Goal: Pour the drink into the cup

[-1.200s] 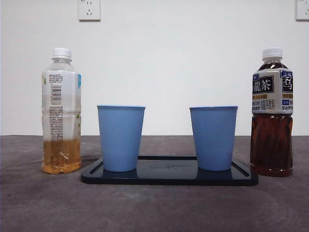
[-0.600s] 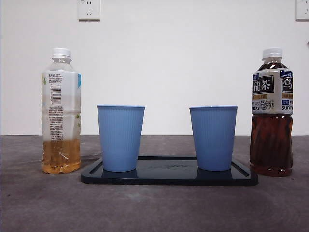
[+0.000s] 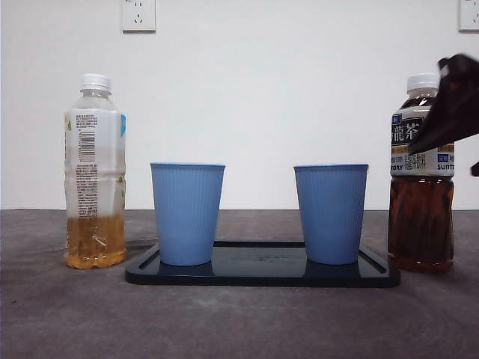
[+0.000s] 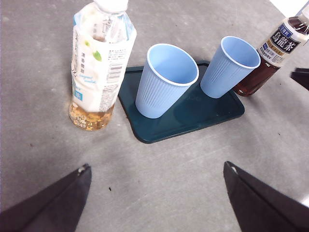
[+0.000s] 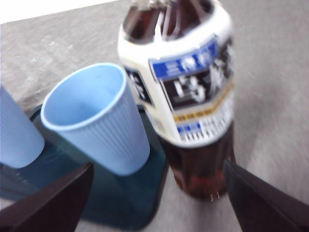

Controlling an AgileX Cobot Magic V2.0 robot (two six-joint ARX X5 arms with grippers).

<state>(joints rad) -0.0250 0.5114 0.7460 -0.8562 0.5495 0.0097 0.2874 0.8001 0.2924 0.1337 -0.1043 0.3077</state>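
A dark tea bottle (image 3: 420, 187) with a white cap stands at the right end of the tray, also seen close up in the right wrist view (image 5: 190, 92). My right gripper (image 3: 453, 97) hangs open beside the bottle's upper label, and its own view (image 5: 158, 166) shows the jaws spread wide with the bottle ahead between them, apart from it. Two blue cups (image 3: 187, 213) (image 3: 331, 213) stand upright and empty on the dark tray (image 3: 262, 273). A pale tea bottle (image 3: 94, 172) stands left of the tray. My left gripper (image 4: 157, 166) waits open above the table, holding nothing.
The grey table runs to a white wall with two power sockets (image 3: 138, 15). In the left wrist view the pale bottle (image 4: 100, 63), both cups (image 4: 166, 79) (image 4: 231, 65) and the tray (image 4: 193, 116) lie ahead on bare table.
A black gripper has come into the front view from the upper right, down to the dark tea bottle's label. Bottles, cups and tray have not moved.
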